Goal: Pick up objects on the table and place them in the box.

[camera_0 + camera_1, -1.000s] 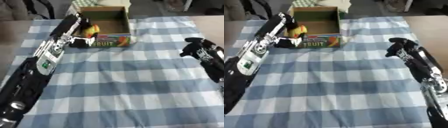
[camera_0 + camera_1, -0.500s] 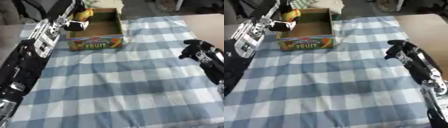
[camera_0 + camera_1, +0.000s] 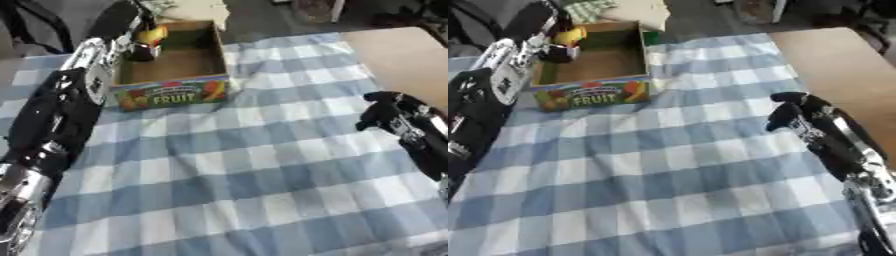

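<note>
**Carrying the yellow item over the fruit box**

Holding a small yellow object [image 3: 154, 35] with a touch of red on it, our left hand [image 3: 143, 46] sits at the far left corner of the cardboard fruit box [image 3: 171, 75], its fingers curled round the piece. We cannot say what the object is beyond its colour and rounded shape. It appears to be just above the box's left wall, over the open inside rather than on the checked tablecloth [image 3: 245, 170].

Our right hand [image 3: 794, 112] rests out on the cloth at the right, well apart from the box, fingers curled in and holding nothing.

To finish this step well, we should bring the left hand a little further in, so the object is clear of the wall and over the brown floor of the box. Then we lower it and spread the fingers. Letting go too near the rim could tip the piece back onto the cloth. We see no other loose objects on the cloth.
</note>
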Tool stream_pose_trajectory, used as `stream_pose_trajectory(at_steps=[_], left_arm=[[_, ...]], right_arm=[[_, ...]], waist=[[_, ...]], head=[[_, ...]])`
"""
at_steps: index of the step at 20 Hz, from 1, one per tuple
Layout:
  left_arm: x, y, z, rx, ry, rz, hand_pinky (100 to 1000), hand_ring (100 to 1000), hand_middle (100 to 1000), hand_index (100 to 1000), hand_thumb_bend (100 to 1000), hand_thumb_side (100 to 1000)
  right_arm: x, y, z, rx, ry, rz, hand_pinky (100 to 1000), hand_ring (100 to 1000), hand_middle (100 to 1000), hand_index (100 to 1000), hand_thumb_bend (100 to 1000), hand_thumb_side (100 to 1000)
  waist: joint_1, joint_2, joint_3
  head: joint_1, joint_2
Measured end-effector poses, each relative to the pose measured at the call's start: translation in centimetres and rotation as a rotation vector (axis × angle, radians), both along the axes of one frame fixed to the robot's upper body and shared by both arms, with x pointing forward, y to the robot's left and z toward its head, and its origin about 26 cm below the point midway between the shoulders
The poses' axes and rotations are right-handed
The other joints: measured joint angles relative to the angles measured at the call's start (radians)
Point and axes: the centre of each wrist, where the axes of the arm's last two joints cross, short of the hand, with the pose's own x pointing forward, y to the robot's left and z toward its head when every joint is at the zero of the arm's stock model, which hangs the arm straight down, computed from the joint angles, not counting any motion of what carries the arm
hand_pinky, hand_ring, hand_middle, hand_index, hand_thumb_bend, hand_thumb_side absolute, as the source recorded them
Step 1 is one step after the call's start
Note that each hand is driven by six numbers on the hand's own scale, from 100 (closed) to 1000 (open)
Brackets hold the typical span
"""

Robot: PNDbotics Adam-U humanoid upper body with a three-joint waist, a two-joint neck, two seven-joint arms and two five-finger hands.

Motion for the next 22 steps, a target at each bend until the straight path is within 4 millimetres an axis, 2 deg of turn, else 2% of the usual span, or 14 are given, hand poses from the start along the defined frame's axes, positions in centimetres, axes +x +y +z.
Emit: stream_pose_trajectory(at_steps=[4, 10, 12, 13, 15, 16, 17, 18, 19, 22], left_arm=[[0.3, 0.7, -1.1, -0.003, 0.093, 0.056, 572, 390, 352, 435, 162, 100], [0.4, 1.1, -1.4, -0.011, 0.226, 0.065, 597, 447, 432, 516, 205, 100], [0.4, 1.1, -1.4, -0.012, 0.248, 0.062, 643, 539, 546, 648, 321, 100], [0.4, 1.1, -1.3, -0.011, 0.258, 0.059, 672, 589, 600, 706, 453, 100], [0.3, 1.1, -1.2, -0.008, 0.271, 0.050, 709, 645, 656, 749, 617, 233], [0.3, 1.0, -1.0, -0.008, 0.270, 0.045, 740, 696, 706, 781, 763, 357], [0.3, 0.9, -0.8, -0.008, 0.265, 0.039, 768, 737, 742, 806, 869, 430], [0.3, 0.8, -0.5, -0.009, 0.258, 0.034, 787, 764, 769, 824, 938, 468], [0.2, 0.7, -0.3, -0.009, 0.246, 0.031, 806, 787, 792, 841, 993, 489], [0.0, 0.4, 0.6, -0.013, 0.175, 0.033, 824, 806, 808, 845, 999, 487]], right_arm=[[0.0, 0.2, -0.1, -0.002, 0.001, 0.010, 692, 569, 550, 799, 100, 578], [0.0, 0.3, -0.1, -0.007, 0.001, 0.014, 691, 569, 550, 799, 100, 580], [0.0, 0.3, -0.1, -0.008, 0.000, 0.014, 692, 569, 550, 799, 100, 580], [0.0, 0.3, -0.1, -0.008, 0.000, 0.014, 692, 569, 550, 798, 100, 580], [0.0, 0.3, -0.1, -0.009, 0.000, 0.014, 692, 569, 550, 798, 100, 581], [0.0, 0.3, -0.1, -0.009, 0.000, 0.014, 691, 569, 550, 798, 100, 581], [0.0, 0.3, -0.1, -0.009, 0.001, 0.014, 691, 569, 550, 798, 100, 581], [0.0, 0.3, -0.1, -0.009, 0.001, 0.014, 691, 569, 550, 798, 100, 580], [0.0, 0.3, -0.1, -0.009, 0.001, 0.014, 691, 569, 550, 798, 100, 581], [0.0, 0.3, -0.2, -0.009, 0.002, 0.014, 691, 569, 550, 798, 100, 582]], waist=[[0.005, 0.002, -0.011], [0.010, 0.002, -0.011], [0.010, 0.002, -0.010], [0.010, 0.002, -0.009], [0.010, 0.002, -0.007], [0.010, 0.002, -0.005], [0.010, 0.002, -0.004], [0.010, 0.002, -0.002], [0.010, 0.002, -0.001], [0.009, 0.001, 0.006]], head=[[0.005, -0.003], [0.005, -0.003], [0.003, -0.003], [0.003, -0.003], [0.002, -0.003], [0.001, -0.002], [0.001, -0.002], [0.000, -0.002], [0.000, -0.002], [-0.001, -0.002]])
